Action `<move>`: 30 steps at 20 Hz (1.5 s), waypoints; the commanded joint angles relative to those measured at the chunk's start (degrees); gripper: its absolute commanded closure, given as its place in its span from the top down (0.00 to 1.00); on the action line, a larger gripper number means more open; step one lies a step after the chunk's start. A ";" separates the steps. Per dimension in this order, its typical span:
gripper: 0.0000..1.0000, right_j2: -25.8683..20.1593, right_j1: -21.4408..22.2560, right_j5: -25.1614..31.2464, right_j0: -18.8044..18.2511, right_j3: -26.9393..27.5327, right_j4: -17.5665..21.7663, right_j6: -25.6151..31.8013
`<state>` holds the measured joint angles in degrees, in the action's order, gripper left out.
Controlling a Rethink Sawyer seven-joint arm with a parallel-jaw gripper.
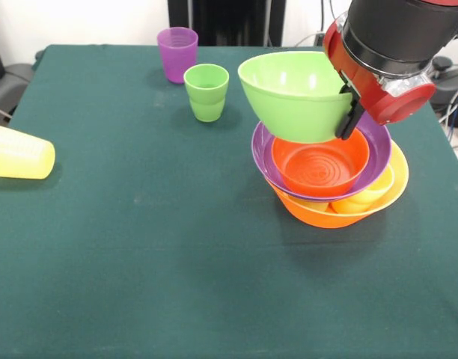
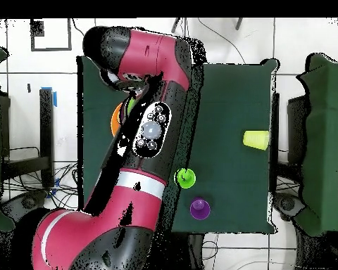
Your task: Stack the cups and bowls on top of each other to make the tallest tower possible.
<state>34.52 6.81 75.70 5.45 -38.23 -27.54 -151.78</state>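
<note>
My gripper [image 1: 351, 112] is shut on the right rim of the deep lime green bowl [image 1: 296, 93] and holds it tilted just above the tower. The tower has the yellow-orange bowl [image 1: 341, 215] as base, a yellow cup [image 1: 366, 197] lying inside it, then the purple bowl [image 1: 381, 146] with the small orange bowl [image 1: 322, 164] in it. A purple cup [image 1: 177, 52] and a lime green cup [image 1: 206, 91] stand upright at the far side. A pale yellow cup [image 1: 19, 153] lies on its side at the left edge. In the overhead view the arm [image 2: 151, 126] hides most of the tower.
The green table [image 1: 139, 262] fills the front view. In the overhead view the lime cup [image 2: 184, 178], the purple cup [image 2: 199, 208] and the pale yellow cup [image 2: 256, 139] lie right of the arm. Cables and furniture surround the table.
</note>
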 commanded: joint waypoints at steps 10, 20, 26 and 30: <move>0.00 -2.37 -0.70 -6.41 -1.37 1.98 -0.97 -12.42; 0.00 -2.76 -0.84 -8.10 -0.93 1.24 -1.87 -13.38; 0.00 -3.30 -0.61 -9.97 -0.08 -0.34 -2.76 -14.14; 0.00 -3.20 -0.62 -9.88 0.13 -0.78 -3.37 -14.31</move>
<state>35.13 6.27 68.68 5.44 -36.94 -30.05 -151.79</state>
